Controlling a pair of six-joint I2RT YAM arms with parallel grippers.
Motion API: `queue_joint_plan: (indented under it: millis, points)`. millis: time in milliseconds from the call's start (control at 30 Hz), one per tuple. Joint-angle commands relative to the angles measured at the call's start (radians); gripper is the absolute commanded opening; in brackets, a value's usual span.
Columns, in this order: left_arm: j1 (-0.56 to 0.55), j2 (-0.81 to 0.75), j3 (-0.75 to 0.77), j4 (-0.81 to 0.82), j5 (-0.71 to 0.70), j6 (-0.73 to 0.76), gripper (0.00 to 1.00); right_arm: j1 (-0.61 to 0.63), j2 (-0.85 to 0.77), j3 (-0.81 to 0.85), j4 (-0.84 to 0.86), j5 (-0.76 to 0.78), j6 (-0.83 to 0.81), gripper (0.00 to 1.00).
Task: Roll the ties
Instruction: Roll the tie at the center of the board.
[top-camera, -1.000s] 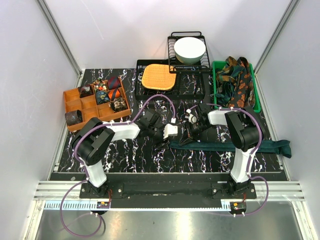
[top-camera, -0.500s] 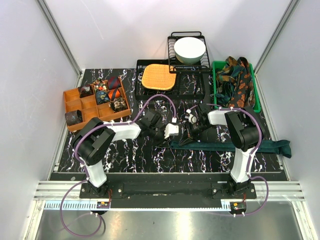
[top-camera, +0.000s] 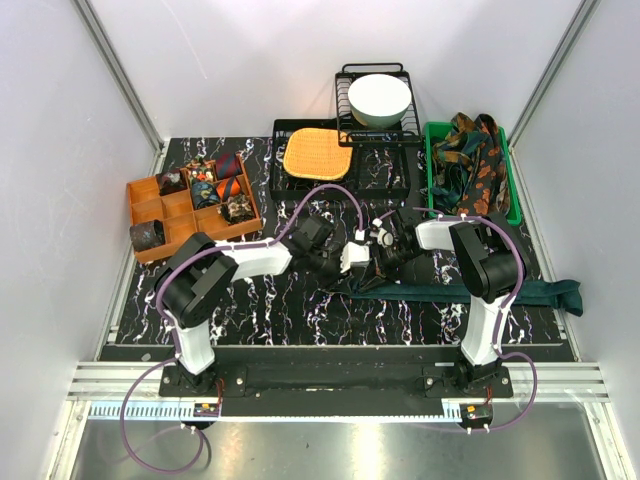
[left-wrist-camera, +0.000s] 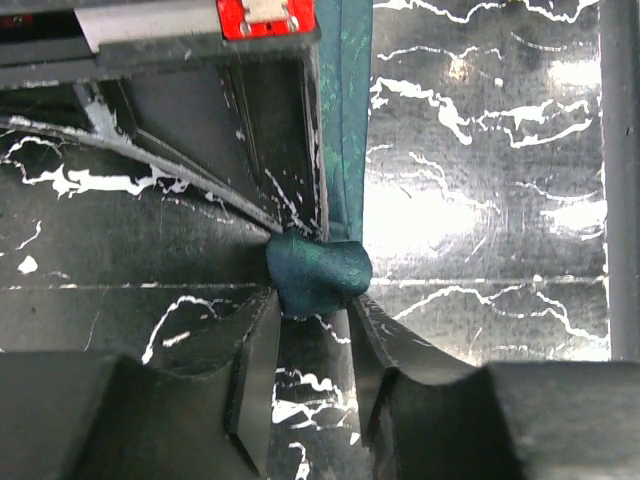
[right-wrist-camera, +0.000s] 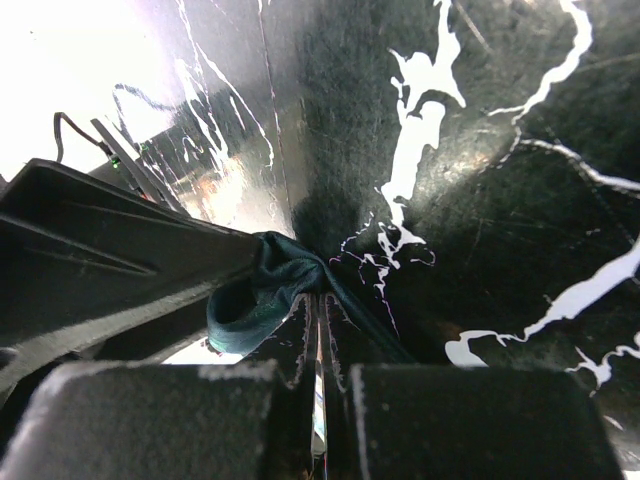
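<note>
The plain teal tie (left-wrist-camera: 320, 272) has one small started coil sitting just off my left tool (left-wrist-camera: 300, 385), whose fingers gape around it. My right tool (right-wrist-camera: 320, 385) is pinched closed on its fabric. The rest stretches along the counter (top-camera: 300, 315).

**Counting what's on the table**

Taking the orange divided tray (top-camera: 150, 208) as the landmark: about five rolled ties (top-camera: 210, 184) sit in it, and one dark roll (top-camera: 147, 235) sits at its near left corner. Right of it: two black wire racks (top-camera: 385, 145), one orange mat (top-camera: 318, 153), one white bowl (top-camera: 379, 97), one green bin (top-camera: 513, 190), one flat teal tie (top-camera: 520, 292), two arms.
</note>
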Motion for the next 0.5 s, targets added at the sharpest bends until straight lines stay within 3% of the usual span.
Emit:
queue_joint_plan:
  millis: [0,300,467]
  points:
    - [-0.025,0.039,0.043,0.050,0.042,-0.029,0.39,0.011,0.043,-0.008,0.005,0.147,-0.050,0.00]
    - [-0.027,0.042,0.037,0.074,0.030,-0.044,0.48,0.011,0.048,-0.006,0.005,0.144,-0.050,0.00]
    - [-0.027,0.033,0.049,0.068,0.034,-0.049,0.49,0.011,0.048,-0.008,0.005,0.149,-0.050,0.00]
